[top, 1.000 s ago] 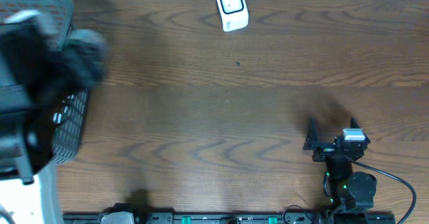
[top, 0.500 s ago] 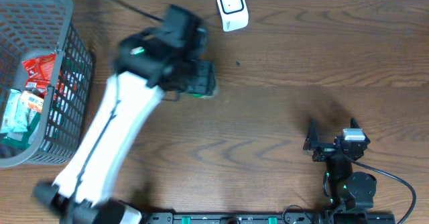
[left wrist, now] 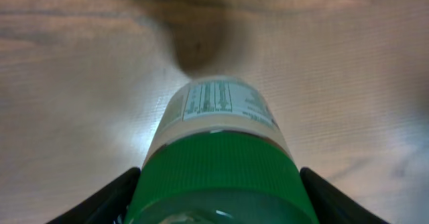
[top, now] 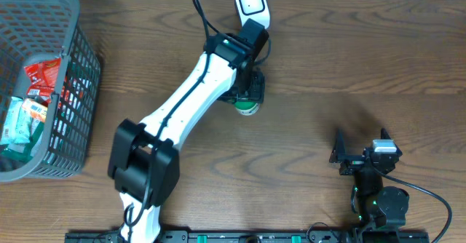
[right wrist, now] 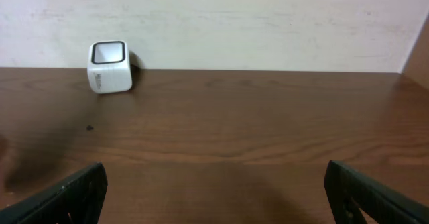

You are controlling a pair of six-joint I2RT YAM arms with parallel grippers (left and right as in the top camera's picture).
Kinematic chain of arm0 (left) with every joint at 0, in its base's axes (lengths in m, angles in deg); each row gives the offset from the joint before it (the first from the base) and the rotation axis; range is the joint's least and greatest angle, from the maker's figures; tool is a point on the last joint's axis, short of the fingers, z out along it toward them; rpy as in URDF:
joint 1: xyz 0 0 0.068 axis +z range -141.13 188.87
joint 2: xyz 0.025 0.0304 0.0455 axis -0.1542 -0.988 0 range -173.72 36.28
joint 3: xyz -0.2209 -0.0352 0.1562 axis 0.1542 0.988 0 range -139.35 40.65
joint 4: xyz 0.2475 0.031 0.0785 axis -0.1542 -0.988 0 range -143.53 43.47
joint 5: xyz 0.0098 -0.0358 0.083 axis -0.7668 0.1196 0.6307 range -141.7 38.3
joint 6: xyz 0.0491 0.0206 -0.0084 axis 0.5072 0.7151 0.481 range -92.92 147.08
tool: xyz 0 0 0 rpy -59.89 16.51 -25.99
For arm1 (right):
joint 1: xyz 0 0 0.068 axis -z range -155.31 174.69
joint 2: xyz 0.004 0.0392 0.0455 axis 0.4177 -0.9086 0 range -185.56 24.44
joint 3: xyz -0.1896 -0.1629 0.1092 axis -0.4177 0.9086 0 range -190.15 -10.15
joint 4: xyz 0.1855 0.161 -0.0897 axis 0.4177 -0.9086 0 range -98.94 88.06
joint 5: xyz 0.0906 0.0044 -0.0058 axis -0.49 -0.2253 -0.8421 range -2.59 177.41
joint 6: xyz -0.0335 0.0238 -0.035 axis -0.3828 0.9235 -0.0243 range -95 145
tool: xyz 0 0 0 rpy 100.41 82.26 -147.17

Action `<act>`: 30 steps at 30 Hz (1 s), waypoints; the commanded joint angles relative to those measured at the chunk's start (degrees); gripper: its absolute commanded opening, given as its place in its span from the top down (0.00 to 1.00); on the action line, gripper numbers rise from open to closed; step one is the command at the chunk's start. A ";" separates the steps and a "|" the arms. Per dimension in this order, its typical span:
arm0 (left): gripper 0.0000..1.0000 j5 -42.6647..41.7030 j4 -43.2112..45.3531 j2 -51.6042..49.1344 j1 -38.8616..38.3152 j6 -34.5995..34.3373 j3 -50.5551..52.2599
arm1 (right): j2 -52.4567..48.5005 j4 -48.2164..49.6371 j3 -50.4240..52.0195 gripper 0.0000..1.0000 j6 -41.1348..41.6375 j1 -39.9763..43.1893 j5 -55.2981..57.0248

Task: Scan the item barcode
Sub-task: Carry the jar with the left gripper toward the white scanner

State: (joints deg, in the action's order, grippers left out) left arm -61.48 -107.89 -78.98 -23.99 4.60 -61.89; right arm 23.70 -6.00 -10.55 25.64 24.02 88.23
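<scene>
Left gripper (left wrist: pixel 218 198) jaws clamp the bottle (left wrist: pixel 216 108) at its green cap, mid-frame; rigid, smooth, likely slippery; right gripper (right wrist: pixel 218 194) jaws gape empty

Left arm (top: pixel 186 90): white links, black joints, black cable. Right claw (top: pixel 361 145): black; base apparently green-lit.

I have the basket (top: pixel 81 61) at the far left of the table (top: pixel 349 61), with packets (top: pixel 40 79) in it. The scanner (top: pixel 252 8) sits back centre. The bottle (top: pixel 247 106), in my left end effector (top: pixel 245 92), is just before it. My right end effector (top: pixel 362 138) sits front right, well apart.
</scene>
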 commanded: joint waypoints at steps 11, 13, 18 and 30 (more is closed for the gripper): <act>0.43 9.92 6.45 -4.68 -4.48 -11.76 0.17 | 0.09 -0.22 0.09 0.01 0.59 -0.07 -0.28; 0.43 12.35 6.69 -4.68 -5.57 -11.91 0.17 | 0.09 -0.22 0.09 0.01 0.59 -0.07 -0.28; 0.43 14.36 6.99 -4.68 -6.88 -12.11 0.74 | 0.09 -0.22 0.09 0.01 0.59 -0.07 -0.28; 0.43 14.34 9.70 -4.68 -6.97 -12.37 4.28 | 0.09 -0.22 0.09 0.01 0.59 -0.07 -0.28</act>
State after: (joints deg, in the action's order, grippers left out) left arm -48.52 -98.63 -83.26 -31.05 -7.27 -57.80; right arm 23.70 -6.00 -10.55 25.67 24.02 88.23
